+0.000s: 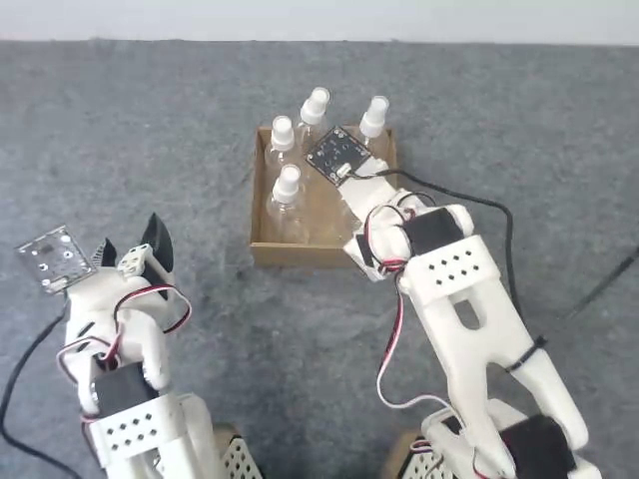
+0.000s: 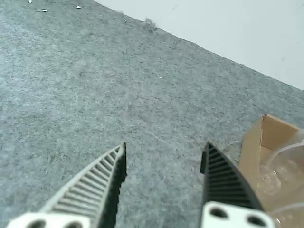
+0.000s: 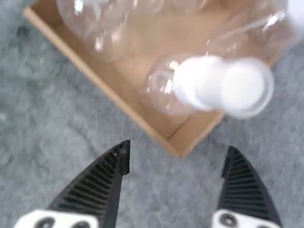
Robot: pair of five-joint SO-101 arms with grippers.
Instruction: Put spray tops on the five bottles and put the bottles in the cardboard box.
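I work over a grey, felt-like carpet (image 1: 150, 130) that spreads out on every side of me. At its far edge it meets a plain white wall (image 1: 300, 18). A small tuft of lint (image 2: 151, 23) sits at that seam, and a few white specks (image 2: 43, 10) lie on the pile farther along. The light is soft and even.

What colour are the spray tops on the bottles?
White; a spray top shows best in the right wrist view.

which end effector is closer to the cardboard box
Right. The right end effector hangs open at a corner of the cardboard box, close to a capped bottle. The left end effector, also open, is over the grey mat, well off the box's side.
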